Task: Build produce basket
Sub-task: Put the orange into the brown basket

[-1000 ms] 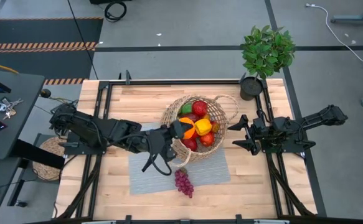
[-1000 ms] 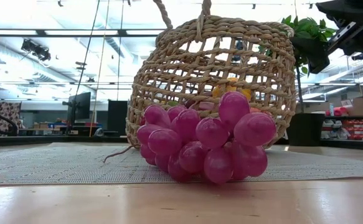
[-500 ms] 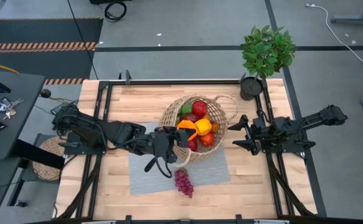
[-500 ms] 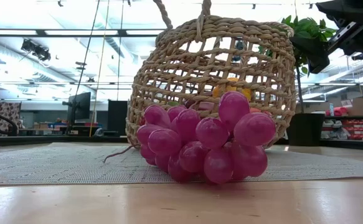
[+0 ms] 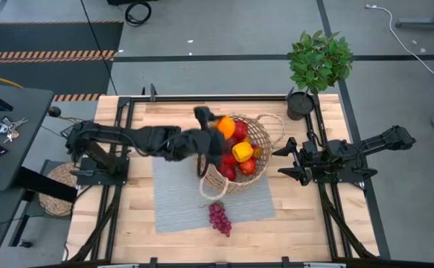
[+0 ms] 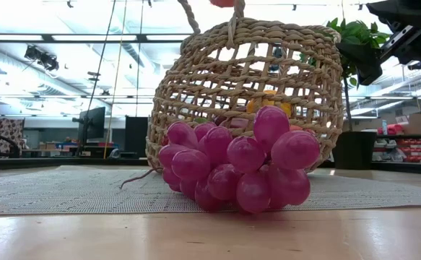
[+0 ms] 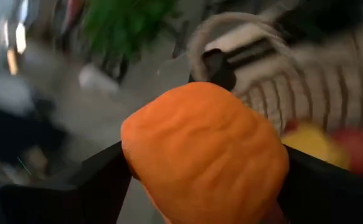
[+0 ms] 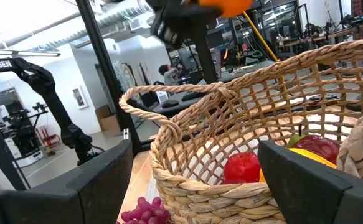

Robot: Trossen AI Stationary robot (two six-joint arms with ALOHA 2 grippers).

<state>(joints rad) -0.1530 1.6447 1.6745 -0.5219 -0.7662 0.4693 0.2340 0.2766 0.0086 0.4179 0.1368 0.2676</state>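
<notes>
Left claw (image 5: 218, 128) pinches the orange (image 5: 225, 126) between its two fingers; the left wrist view shows the fruit filling the gap between them. I have it raised over the far-left rim of the basket (image 5: 265, 134), not yet released.

Right claw (image 5: 285, 160) waits just beside the basket's right side, spread wide, nothing held. Its wrist view looks straight into the weave.

Basket sits on the grey mat (image 5: 176, 201), mid-surface. Contents visible from above: yellow pepper (image 5: 243, 152), red apple (image 5: 239, 129), more red pieces low in the pile. I count it mostly filled.

Left outside: purple grapes (image 5: 219, 217), lying on the mat's front edge, close in front of the basket. No other loose produce seen on the surface (image 5: 164, 112).

Judgement: late stage. Remaining: drop the orange in, then fetch the grapes.
</notes>
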